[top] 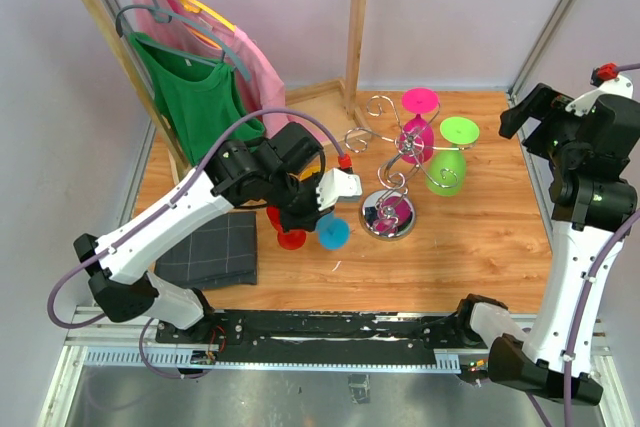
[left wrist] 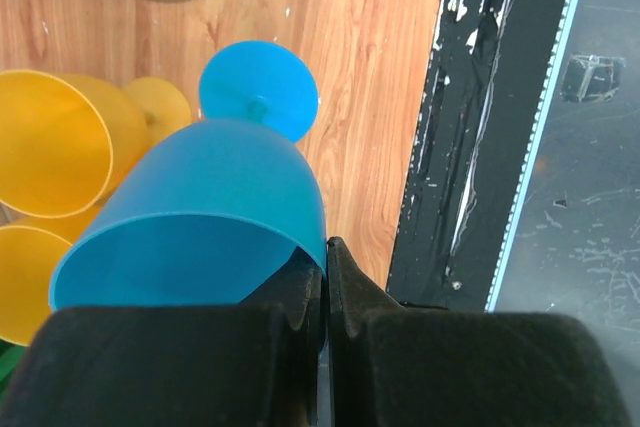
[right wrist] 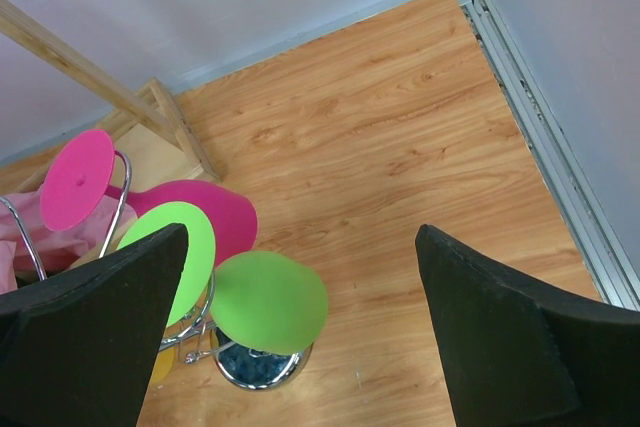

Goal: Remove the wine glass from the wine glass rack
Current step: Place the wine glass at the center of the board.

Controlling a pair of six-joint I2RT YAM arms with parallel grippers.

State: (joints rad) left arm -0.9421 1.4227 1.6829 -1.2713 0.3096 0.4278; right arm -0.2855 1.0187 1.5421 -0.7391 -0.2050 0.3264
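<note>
Grips the blue wine glass (left wrist: 200, 217) by its rim with the left hand (left wrist: 325, 277), clenched tight on the wall. Holds it nearly upright, low over the table (top: 450, 257), off the wine glass rack (top: 388, 215) and just left of its round base, foot down. Shows a pink glass (top: 418, 135) and a green glass (top: 447, 172) hanging upside down on the rack. Poises the right hand (right wrist: 300, 237) released, spread wide, off to the rack's right.
</note>
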